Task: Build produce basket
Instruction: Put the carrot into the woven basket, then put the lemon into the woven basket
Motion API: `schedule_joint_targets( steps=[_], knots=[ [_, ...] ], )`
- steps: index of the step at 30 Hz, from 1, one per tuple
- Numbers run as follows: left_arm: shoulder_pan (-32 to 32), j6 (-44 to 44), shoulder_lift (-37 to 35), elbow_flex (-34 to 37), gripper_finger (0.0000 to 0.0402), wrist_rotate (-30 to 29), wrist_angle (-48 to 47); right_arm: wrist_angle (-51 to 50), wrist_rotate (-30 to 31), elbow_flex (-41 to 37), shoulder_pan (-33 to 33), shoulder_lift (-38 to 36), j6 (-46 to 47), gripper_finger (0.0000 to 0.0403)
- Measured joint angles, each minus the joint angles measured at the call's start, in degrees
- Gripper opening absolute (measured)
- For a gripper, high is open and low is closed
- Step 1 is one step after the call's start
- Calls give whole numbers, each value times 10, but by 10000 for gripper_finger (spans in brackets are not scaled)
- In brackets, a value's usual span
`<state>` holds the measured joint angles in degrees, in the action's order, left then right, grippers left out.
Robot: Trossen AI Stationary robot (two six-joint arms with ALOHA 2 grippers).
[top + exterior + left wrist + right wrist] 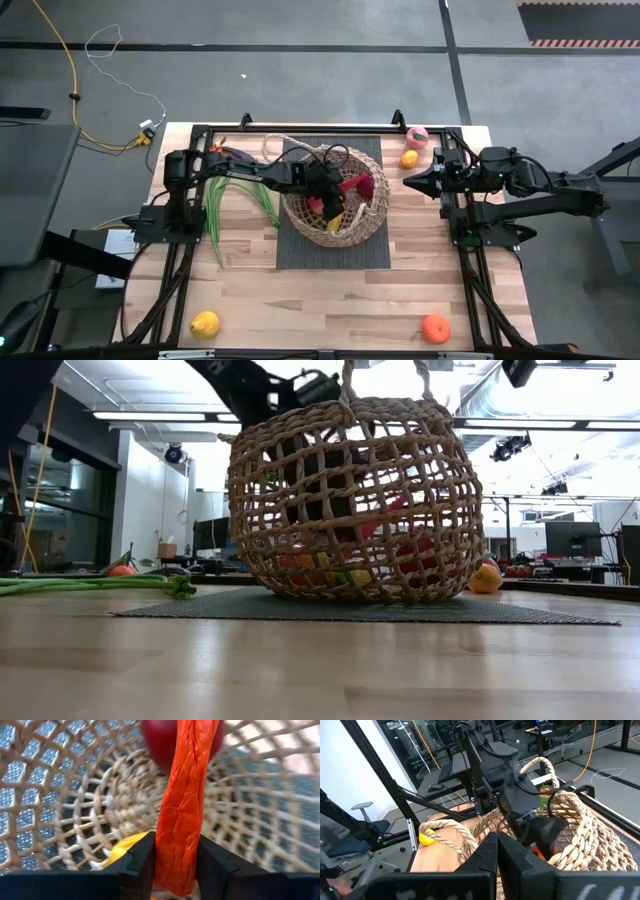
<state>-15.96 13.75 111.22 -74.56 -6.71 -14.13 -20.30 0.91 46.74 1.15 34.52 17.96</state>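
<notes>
The tan wicker basket (300, 222) stands on a dark mat (300, 255) at the table's middle. My left gripper (325, 200) reaches down into it from the left, shut on a long, wrinkled orange carrot (182, 805). A red round fruit (155, 745) and a yellow piece (125, 847) lie inside the basket beyond the fingers. Through the weave in the low view, the basket (345, 500) shows red, orange and yellow produce at its bottom. My right gripper (408, 181) is shut with nothing in it, hovering to the right of the basket. My left gripper pinches the carrot between its two fingers (142, 857), on the carrot's two sides near its lower end (175, 870). The fingers slant downward into the basket from the table's left. The carrot runs on ahead of the fingertips, along them, toward the red fruit.
Long green bean stalks (225, 205) lie left of the mat. A lemon (205, 324) sits at the near left and an orange (435, 328) at the near right. A pink fruit (417, 137) and an orange-yellow fruit (409, 159) sit at the far right. Black arm frames line both sides.
</notes>
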Motion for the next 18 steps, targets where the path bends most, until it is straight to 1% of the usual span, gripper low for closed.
schedule_joint_targets(
  steps=[3,7,10,13,18],
  knots=[
    [-3,-10,11,0,104,-8,5,0,0,0,0,0,1,0],
    [-2,-12,11,0,104,-43,5,0,0,0,0,0,1,0],
    [-3,-19,11,0,112,-46,11,0,0,0,0,0,1,0],
    [-7,-20,11,0,138,-45,9,0,0,0,0,0,0,0],
    [-11,-19,11,-12,206,-37,-9,0,0,0,0,0,0,0]
  ],
)
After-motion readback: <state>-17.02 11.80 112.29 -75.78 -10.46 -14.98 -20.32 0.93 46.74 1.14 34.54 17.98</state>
